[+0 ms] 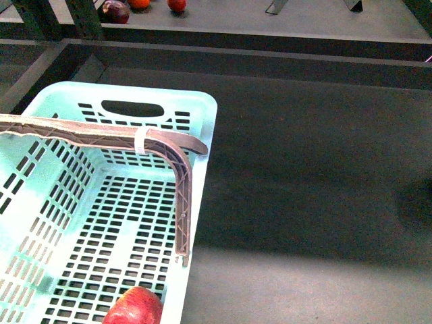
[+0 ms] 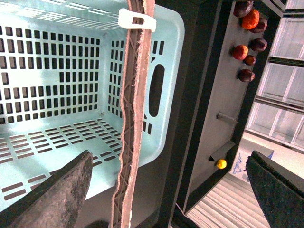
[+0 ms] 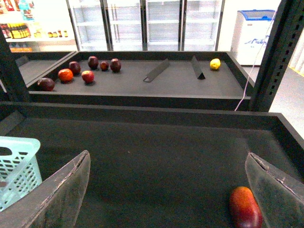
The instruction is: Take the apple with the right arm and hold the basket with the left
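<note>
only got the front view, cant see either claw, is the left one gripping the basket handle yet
Observer: Not yet. In the left wrist view the left claw is open, and the handle of the basket runs between its fingers, ungripped.
Operator: ok and the right claw
Observer: The right claw is open too. It hangs over the dark tray and holds nothing.
Operator: any fruit near it
Observer: Yes, a red fruit lies on the tray close to one finger.
Operator: anything else on the back shelf
Observer: A yellow fruit sits apart from the red and dark ones.
</note>
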Controlling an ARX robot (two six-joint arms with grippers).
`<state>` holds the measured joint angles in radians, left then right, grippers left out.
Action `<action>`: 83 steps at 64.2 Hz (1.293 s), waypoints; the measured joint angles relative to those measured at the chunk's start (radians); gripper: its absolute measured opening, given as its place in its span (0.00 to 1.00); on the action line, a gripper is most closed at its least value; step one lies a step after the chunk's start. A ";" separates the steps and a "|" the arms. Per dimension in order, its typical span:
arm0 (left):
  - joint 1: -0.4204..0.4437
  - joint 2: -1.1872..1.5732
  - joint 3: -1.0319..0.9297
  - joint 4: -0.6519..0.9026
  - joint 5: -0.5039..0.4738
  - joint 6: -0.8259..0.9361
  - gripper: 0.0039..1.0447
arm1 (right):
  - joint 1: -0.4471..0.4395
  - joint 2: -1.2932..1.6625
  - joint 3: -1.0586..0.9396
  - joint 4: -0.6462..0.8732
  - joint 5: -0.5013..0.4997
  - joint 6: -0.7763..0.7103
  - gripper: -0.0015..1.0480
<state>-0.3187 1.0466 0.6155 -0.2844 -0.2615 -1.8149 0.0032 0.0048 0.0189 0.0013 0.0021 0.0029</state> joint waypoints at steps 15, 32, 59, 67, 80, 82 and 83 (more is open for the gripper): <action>0.055 -0.093 -0.346 0.839 0.011 0.960 0.62 | 0.000 0.000 0.000 0.000 0.001 0.000 0.91; 0.164 -0.283 -0.489 0.910 0.115 1.748 0.09 | 0.000 0.000 0.000 0.000 0.000 0.000 0.91; 0.314 -0.544 -0.599 0.776 0.261 1.801 0.03 | 0.000 0.000 0.000 0.000 0.000 0.000 0.91; 0.315 -0.614 -0.601 0.713 0.261 1.804 0.03 | 0.000 0.000 0.000 0.000 0.000 0.000 0.91; 0.315 -0.717 -0.601 0.614 0.261 1.804 0.03 | 0.000 0.000 0.000 0.000 0.000 0.000 0.91; 0.315 -0.729 -0.601 0.603 0.261 1.804 0.03 | 0.000 0.000 0.000 0.000 0.000 0.000 0.91; 0.315 -0.737 -0.601 0.595 0.261 1.804 0.03 | 0.000 0.000 0.000 0.000 0.000 0.000 0.91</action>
<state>-0.0036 0.3096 0.0147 0.3111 -0.0002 -0.0113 0.0032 0.0048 0.0189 0.0010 0.0025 0.0029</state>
